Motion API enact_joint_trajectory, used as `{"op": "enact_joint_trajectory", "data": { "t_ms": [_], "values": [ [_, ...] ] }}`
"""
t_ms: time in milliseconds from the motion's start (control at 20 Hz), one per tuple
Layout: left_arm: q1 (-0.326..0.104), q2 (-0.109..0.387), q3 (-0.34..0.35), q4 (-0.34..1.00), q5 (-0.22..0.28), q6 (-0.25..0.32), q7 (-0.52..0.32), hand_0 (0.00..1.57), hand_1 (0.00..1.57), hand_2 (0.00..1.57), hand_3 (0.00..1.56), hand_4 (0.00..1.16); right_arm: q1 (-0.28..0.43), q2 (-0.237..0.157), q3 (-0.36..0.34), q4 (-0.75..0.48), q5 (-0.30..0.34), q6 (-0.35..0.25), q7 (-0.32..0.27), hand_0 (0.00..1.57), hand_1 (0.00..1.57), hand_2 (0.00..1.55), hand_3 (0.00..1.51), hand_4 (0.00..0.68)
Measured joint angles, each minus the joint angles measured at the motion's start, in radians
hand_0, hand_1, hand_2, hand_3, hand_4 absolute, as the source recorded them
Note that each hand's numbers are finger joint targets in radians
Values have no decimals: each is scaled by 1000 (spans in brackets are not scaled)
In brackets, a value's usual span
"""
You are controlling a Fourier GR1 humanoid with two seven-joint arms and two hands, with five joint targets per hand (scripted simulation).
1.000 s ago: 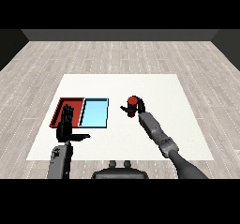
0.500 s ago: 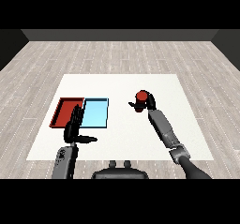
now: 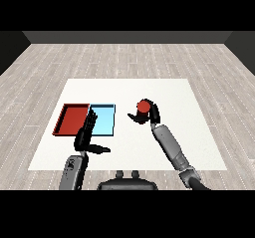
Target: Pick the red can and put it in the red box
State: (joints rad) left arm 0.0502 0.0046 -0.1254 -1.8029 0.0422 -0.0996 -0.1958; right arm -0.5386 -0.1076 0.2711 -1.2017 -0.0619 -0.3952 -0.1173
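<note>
A red can (image 3: 144, 106) is held in my right hand (image 3: 151, 115), whose fingers and thumb curl round it; it sits right of the trays, near the table's middle. The red tray (image 3: 72, 119) lies at the left of the table, with the light blue tray (image 3: 103, 119) touching its right side. My left hand (image 3: 85, 135) hovers with straight fingers over the near edge of the two trays, thumb sticking out to the right, holding nothing.
The white table (image 3: 129, 90) spreads wide behind and to the right of the trays. Grey plank floor (image 3: 129, 58) surrounds it. My right forearm (image 3: 172, 147) runs from the lower right towards the can.
My right hand with the red can has moved left, towards the trays. The trays have not moved, and my left hand has shifted slightly to the right in the view.
</note>
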Motion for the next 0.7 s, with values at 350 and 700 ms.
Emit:
{"op": "enact_joint_trajectory", "data": {
  "t_ms": [350,700],
  "values": [
    [-97,-4,-134,5,-49,135,136,0,0,0,0,0,118,-55,13,-279,60,-11,106,1519,1519,1467,1395,580],
    [-246,-4,-232,123,-60,248,196,0,0,0,0,0,160,-34,16,-392,115,1,141,1511,1511,1465,1394,575]
  ]
}}
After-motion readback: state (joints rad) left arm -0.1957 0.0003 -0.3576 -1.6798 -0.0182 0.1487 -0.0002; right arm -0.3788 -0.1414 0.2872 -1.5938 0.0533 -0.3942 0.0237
